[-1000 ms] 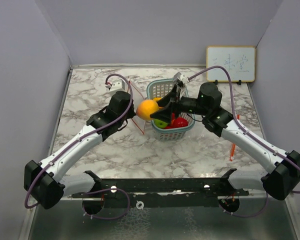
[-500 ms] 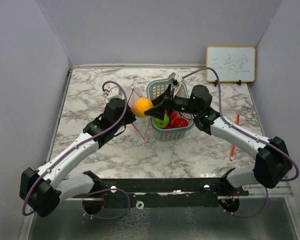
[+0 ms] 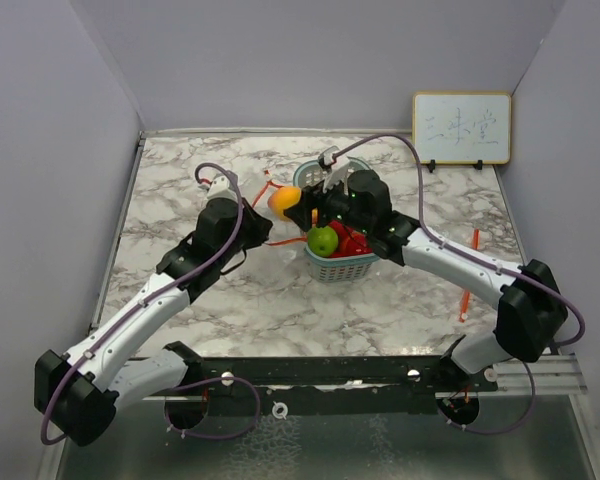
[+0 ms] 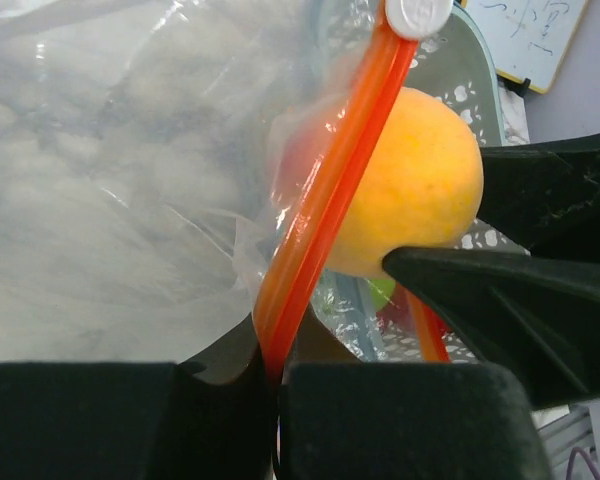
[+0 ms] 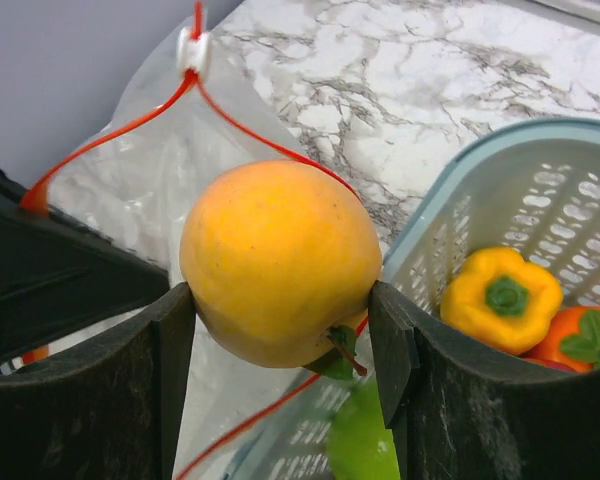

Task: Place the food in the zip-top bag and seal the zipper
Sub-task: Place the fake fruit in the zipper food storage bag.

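While the fruit hangs at the bag mouth: my right gripper (image 5: 280, 300) is clamped on the orange-yellow glossy plastic toy fruit (image 5: 275, 262), one finger on each side. It is just left of the basket's far rim and not yet inside the bag.
Bag: the clear crinkly zip-top bag (image 4: 110, 180) lies left of the fruit. My left gripper (image 4: 278, 385) is pinched together on its red-orange zipper strip (image 4: 325, 190), holding one lip up.
Risk, mouth: the strip crosses the fruit in my left wrist view, and I cannot tell whether they touch. If I push on, I judge the fruit may ram the lip and fold the mouth shut.
Risk, grip: a shove could drag the thin strip out of my left pinch, and the bag would slump.
Risk, release: letting go early would drop the glossy ball, which would likely roll.
Basket: the teal mesh plastic basket (image 3: 365, 265) holds green, red and yellow pieces yet to be bagged.
Surface: a white-grey marbled tabletop (image 3: 230, 300), smooth by its look.
Room: plain lilac-grey walls (image 3: 330, 60); a small whiteboard (image 3: 461, 128) leans at the far right.
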Controlling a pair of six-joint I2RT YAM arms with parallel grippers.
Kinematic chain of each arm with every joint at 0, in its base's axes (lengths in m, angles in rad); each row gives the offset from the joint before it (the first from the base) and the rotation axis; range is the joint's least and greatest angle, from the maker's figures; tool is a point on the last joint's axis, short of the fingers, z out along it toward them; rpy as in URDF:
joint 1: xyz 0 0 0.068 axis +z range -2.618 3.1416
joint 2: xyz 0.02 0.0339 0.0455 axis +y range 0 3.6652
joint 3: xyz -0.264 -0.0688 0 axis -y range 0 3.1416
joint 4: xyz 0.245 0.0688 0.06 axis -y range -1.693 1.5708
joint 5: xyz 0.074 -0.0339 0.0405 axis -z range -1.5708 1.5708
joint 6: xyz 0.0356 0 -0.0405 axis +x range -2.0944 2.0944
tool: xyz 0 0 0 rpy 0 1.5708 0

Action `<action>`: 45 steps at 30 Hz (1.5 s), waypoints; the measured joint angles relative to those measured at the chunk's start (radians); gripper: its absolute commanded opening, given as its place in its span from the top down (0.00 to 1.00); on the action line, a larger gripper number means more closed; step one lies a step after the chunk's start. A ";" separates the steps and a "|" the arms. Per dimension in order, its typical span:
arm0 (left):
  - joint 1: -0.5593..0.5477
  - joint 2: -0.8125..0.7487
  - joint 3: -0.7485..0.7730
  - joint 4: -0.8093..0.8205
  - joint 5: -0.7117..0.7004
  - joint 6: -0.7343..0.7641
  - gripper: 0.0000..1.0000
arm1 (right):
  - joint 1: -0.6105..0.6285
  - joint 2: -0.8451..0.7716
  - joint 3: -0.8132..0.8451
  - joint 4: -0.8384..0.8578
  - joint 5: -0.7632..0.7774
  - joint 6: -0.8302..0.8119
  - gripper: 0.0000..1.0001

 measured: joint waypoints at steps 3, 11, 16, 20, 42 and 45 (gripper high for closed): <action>0.006 0.021 0.009 0.011 0.020 0.001 1.00 | 0.054 0.014 0.053 -0.049 0.075 -0.043 0.56; 0.021 0.109 0.094 -0.013 0.053 0.032 1.00 | 0.114 0.022 0.119 -0.133 0.206 -0.134 0.25; 0.030 0.114 0.177 -0.041 0.068 0.049 1.00 | 0.126 0.023 0.124 -0.195 0.262 -0.173 0.25; 0.031 0.113 0.231 -0.050 0.094 0.056 1.00 | 0.131 0.043 0.152 -0.243 0.303 -0.188 0.25; 0.031 0.152 0.315 -0.219 0.101 0.151 1.00 | 0.133 0.002 0.305 -0.397 0.207 -0.281 0.11; 0.031 0.154 0.313 -0.231 0.101 0.160 1.00 | 0.133 -0.033 0.314 -0.404 0.196 -0.280 0.11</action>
